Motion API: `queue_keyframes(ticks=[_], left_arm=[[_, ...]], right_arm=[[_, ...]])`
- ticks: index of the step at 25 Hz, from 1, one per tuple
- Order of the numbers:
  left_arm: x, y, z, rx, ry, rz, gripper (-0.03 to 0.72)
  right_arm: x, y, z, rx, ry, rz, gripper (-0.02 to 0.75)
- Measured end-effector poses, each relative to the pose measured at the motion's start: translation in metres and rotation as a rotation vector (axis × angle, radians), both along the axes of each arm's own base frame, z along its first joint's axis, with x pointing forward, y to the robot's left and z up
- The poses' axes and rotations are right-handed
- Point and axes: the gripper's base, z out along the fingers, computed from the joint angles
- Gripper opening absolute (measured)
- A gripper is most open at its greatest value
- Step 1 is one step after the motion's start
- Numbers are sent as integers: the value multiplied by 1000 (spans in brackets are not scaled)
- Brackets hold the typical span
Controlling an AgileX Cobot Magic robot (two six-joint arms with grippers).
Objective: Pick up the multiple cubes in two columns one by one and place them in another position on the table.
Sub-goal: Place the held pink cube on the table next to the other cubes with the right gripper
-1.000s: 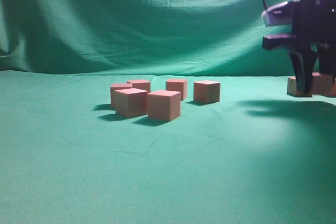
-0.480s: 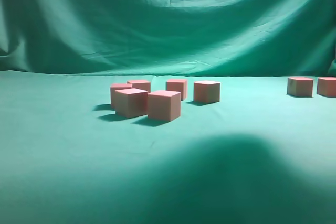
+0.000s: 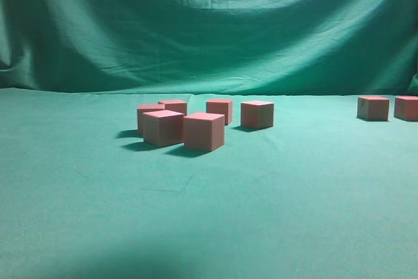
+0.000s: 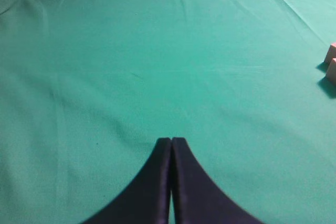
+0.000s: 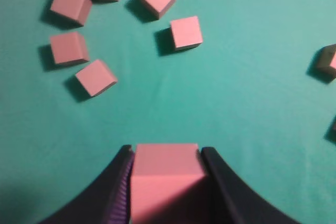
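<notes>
Several salmon-red cubes (image 3: 204, 131) sit in a loose cluster on the teal table (image 3: 294, 194), and two more cubes (image 3: 373, 107) stand at the far right. Neither gripper shows in the exterior view. In the right wrist view my right gripper (image 5: 165, 153) is shut on a cube (image 5: 166, 167), held high above the cluster of cubes (image 5: 186, 33). In the left wrist view my left gripper (image 4: 171, 140) is shut and empty over bare cloth. Two cubes (image 4: 331, 61) peek in at that view's right edge.
A draped green cloth backdrop (image 3: 209, 31) rises behind the table. In the right wrist view a shadowed cube (image 5: 326, 61) lies at the right edge, apart from the cluster.
My right gripper closed on a cube at the far right, lifted it and left the exterior view through the top. Its shadow on the cloth has moved to that view's bottom edge.
</notes>
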Motion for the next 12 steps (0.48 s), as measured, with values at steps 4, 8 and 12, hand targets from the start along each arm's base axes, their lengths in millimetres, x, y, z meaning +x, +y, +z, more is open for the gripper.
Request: queue_keyframes(ticks=[4,8,12], left_arm=[[0,0,0,0,0,0,0],[0,0,0,0,0,0,0],[0,0,0,0,0,0,0]], right_arm=[[-28,22,-24,-38,51,83,271],[-47,37,-47,-27,55,128,271],[-50,38,-63,-25,56,128,271]])
